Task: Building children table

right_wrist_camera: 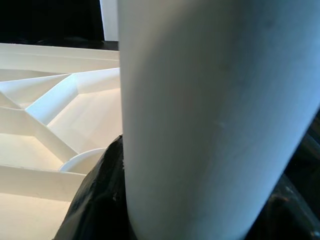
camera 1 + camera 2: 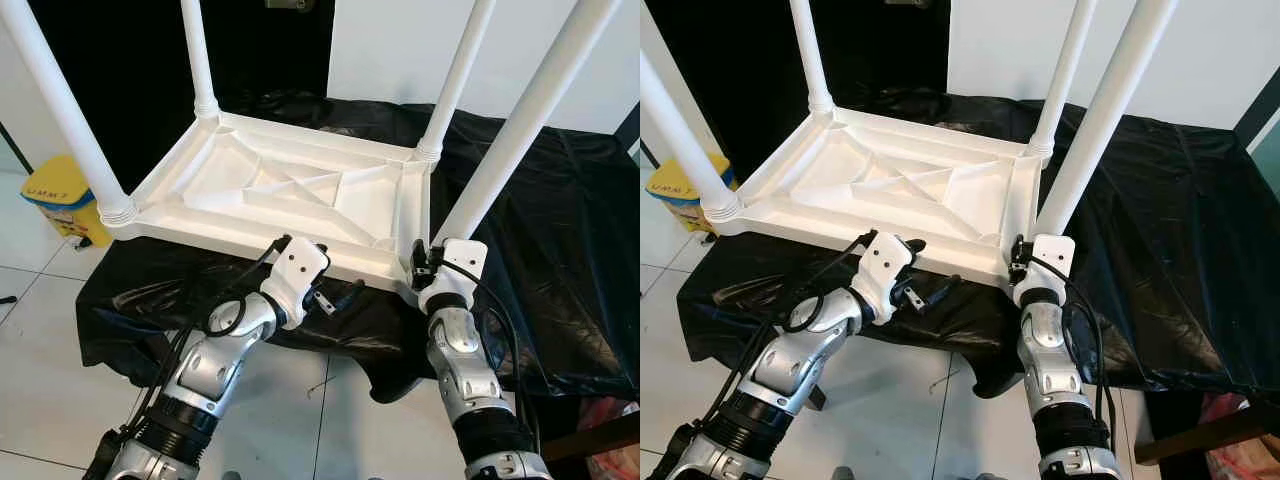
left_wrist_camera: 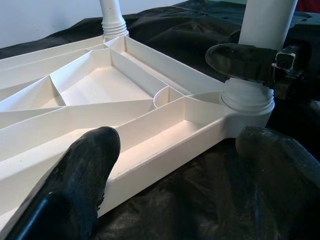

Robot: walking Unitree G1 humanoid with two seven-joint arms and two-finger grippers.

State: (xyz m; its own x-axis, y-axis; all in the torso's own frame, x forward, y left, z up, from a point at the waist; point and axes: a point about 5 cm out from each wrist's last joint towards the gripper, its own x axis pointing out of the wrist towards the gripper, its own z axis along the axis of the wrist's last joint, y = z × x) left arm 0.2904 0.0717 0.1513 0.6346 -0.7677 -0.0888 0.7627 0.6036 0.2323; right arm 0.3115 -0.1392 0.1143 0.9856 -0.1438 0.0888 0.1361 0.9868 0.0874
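My right gripper [image 3: 252, 62] is clamped round the base of the near white plastic leg [image 2: 520, 130] on the upturned white ribbed tabletop [image 2: 290, 190] lying on black sheeting [image 2: 560, 230], my left gripper [image 3: 200, 165] spread beside the rim, so I'd twist squarely.

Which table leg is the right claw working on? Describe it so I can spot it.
Find the upturned white tabletop on the black cloth. The leg stands at its near right corner, the one with the right claw around its base.
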